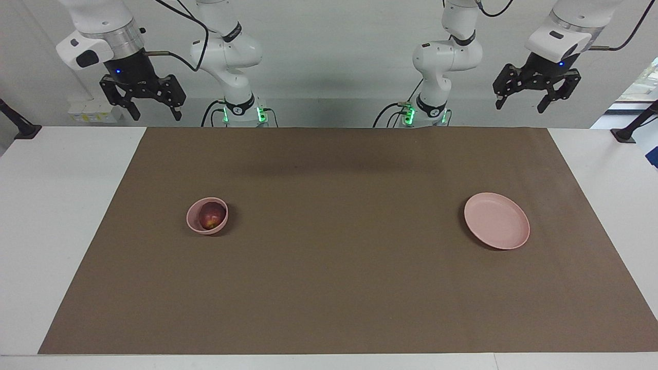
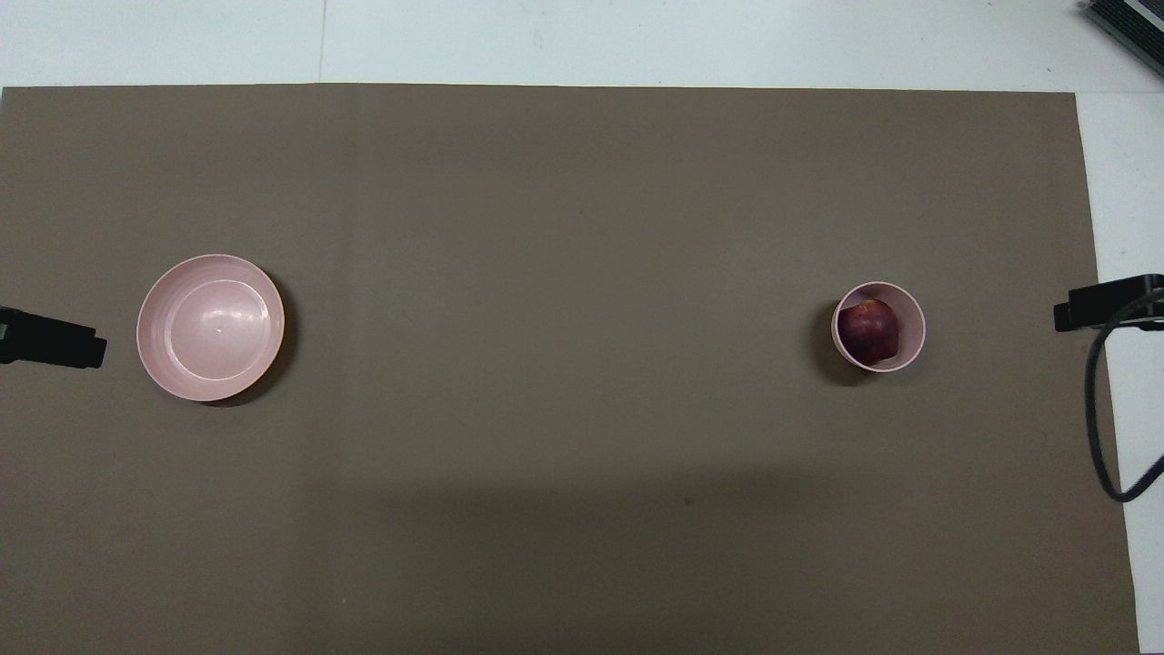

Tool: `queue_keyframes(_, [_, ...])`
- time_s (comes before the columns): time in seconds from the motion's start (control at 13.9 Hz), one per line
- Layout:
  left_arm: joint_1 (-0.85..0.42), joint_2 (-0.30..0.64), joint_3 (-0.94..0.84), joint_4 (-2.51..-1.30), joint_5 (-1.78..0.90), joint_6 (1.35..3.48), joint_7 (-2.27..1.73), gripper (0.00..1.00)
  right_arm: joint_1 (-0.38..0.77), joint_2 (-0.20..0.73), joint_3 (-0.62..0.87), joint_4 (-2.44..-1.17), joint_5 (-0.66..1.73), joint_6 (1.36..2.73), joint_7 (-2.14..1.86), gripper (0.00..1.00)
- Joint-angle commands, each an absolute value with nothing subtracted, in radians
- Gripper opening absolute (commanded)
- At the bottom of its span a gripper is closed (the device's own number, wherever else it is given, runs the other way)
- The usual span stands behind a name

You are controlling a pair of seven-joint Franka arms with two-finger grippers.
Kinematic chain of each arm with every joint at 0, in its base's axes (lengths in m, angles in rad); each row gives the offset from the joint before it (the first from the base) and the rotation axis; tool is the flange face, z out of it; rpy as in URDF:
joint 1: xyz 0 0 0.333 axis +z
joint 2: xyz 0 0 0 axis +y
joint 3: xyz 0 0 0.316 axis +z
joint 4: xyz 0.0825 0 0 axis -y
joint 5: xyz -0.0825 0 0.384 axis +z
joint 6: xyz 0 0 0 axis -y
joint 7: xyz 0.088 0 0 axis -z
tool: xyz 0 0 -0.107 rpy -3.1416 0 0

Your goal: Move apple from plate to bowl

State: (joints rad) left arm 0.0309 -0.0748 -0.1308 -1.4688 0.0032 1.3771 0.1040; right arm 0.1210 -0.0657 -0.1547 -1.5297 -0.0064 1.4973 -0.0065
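The dark red apple (image 1: 211, 216) (image 2: 868, 331) lies inside the small pink bowl (image 1: 194, 222) (image 2: 915, 318) toward the right arm's end of the table. The wide pink plate (image 1: 496, 220) (image 2: 210, 327) sits bare toward the left arm's end. My right gripper (image 1: 142, 107) hangs open and high in the air over the table's edge at its own end, holding nothing. Open and likewise high up, my left gripper (image 1: 535, 100) waits at its own end, also with nothing in it. Only a dark tip of each gripper shows at the sides of the overhead view.
A brown mat (image 1: 339, 288) (image 2: 564, 473) covers most of the white table (image 1: 56, 205). A black cable (image 2: 1096, 428) hangs from the right arm over the mat's edge. Clamp stands (image 1: 15, 126) sit at the table's corners by the robots.
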Motion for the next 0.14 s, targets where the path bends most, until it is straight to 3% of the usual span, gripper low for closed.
queue_keyframes(0.0, [0.021, -0.086, -0.124, -1.471, 0.011, 1.381, 0.112, 1.0, 0.112, -0.058, -0.15, -1.517, -0.002, 1.499, -0.031, 1.0])
queue_keyframes(0.07, [0.021, -0.086, -0.124, -1.471, 0.011, 1.381, 0.112, 1.0, 0.112, -0.058, -0.149, -1.517, -0.002, 1.499, -0.031, 1.0])
